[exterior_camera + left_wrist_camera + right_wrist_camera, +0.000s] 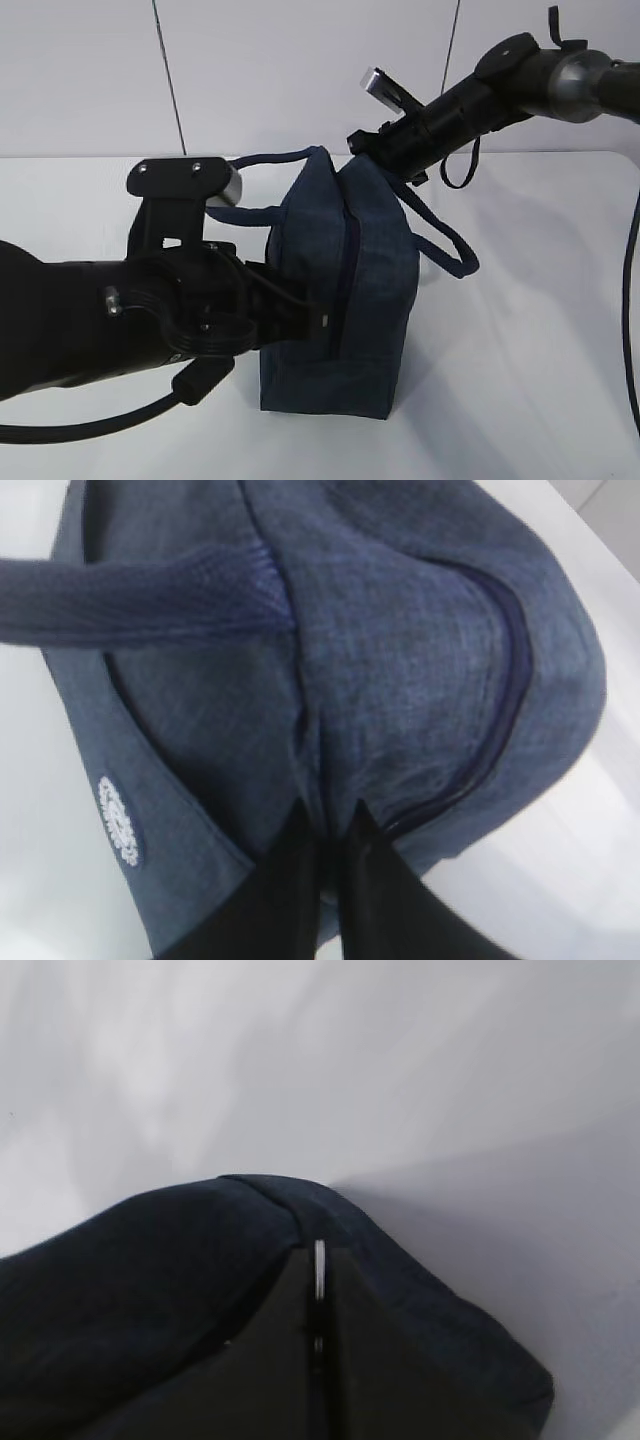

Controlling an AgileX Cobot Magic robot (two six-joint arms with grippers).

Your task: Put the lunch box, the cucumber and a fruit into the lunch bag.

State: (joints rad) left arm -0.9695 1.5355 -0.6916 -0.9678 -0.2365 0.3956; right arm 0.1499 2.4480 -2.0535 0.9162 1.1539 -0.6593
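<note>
The dark navy lunch bag (375, 260) stands upright on the white table, and its zipper (350, 270) looks closed. My left gripper (312, 320) is at the bag's left side. In the left wrist view that gripper (330, 822) is shut on a fold of the lunch bag's (400, 630) fabric beside the zipper seam. My right gripper (366, 146) is at the bag's top right corner. In the right wrist view it (320, 1256) is shut on the bag's dark fabric. The lunch box, the cucumber and the fruit are out of view.
One loop handle (275, 157) arches to the left over my left arm, and the other (450, 250) hangs off the bag's right side. A white table (540, 340) lies around the bag, with a pale wall behind it.
</note>
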